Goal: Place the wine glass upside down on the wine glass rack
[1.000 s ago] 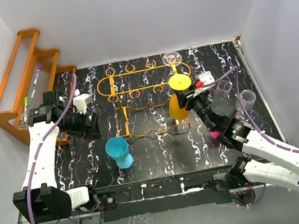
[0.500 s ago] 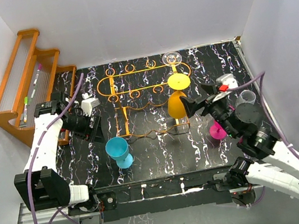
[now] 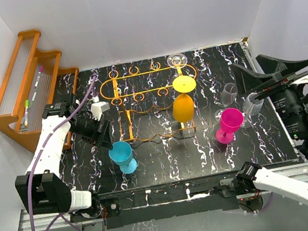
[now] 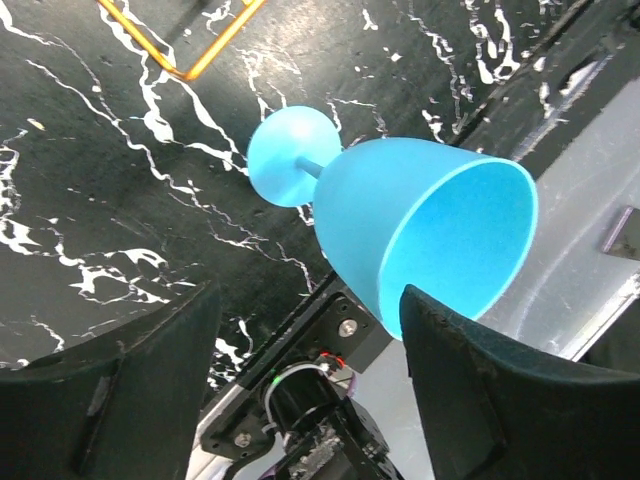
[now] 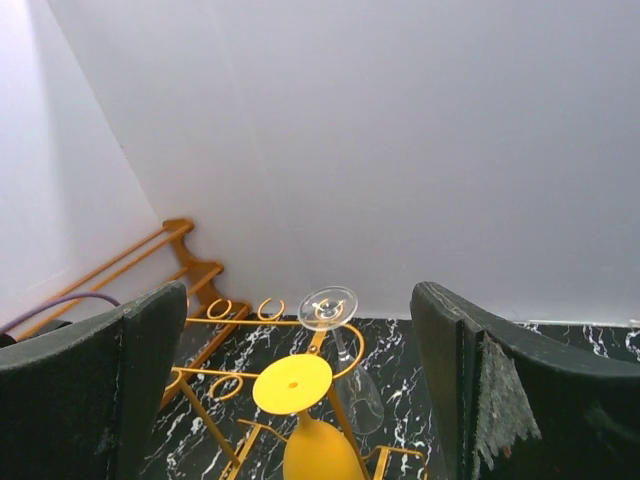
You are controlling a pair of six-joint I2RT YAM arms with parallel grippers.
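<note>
Looks like pickup step: blue wine glass (image 4: 420,220) upright on table (image 3: 167,160) near wine glass rack (image 3: 141,73). Left gripper (image 4: 310,330) jaws wide, only bowl's near rim between, no contact. Right gripper (image 5: 300,300) wide, empty. Next: close, invert.

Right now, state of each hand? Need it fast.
Left hand: open, holding nothing; the blue wine glass is just ahead, ungripped.
Right hand: open, empty.

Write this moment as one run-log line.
left gripper open, facing upright blue glass | right gripper open, raised | yellow glass inverted on wine glass rack | pink glass upright
</note>
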